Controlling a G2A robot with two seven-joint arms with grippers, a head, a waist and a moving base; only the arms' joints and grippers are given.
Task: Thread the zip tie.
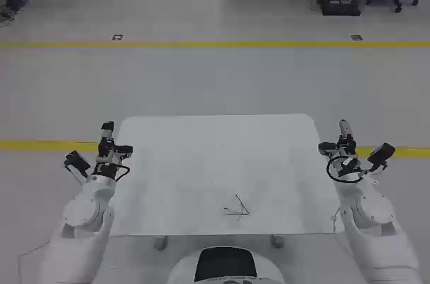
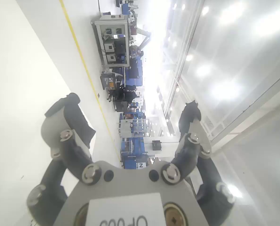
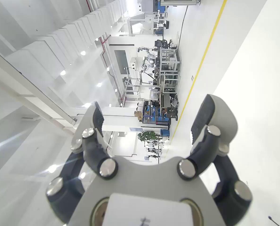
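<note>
A thin dark zip tie [image 1: 237, 207] lies bent on the white table [image 1: 215, 156], near its front edge and a little right of centre. My left gripper [image 1: 107, 135] is held at the table's left edge, far from the zip tie. In its wrist view the left gripper [image 2: 133, 101] is open with nothing between its fingers. My right gripper [image 1: 345, 132] is held just off the table's right edge, also well away from the zip tie. The right gripper [image 3: 151, 104] stands open and empty.
The table's edges are close to both arms. A yellow floor line [image 1: 215, 45] runs across the room behind the table. Machines and racks [image 2: 114, 45] stand far off in the hall.
</note>
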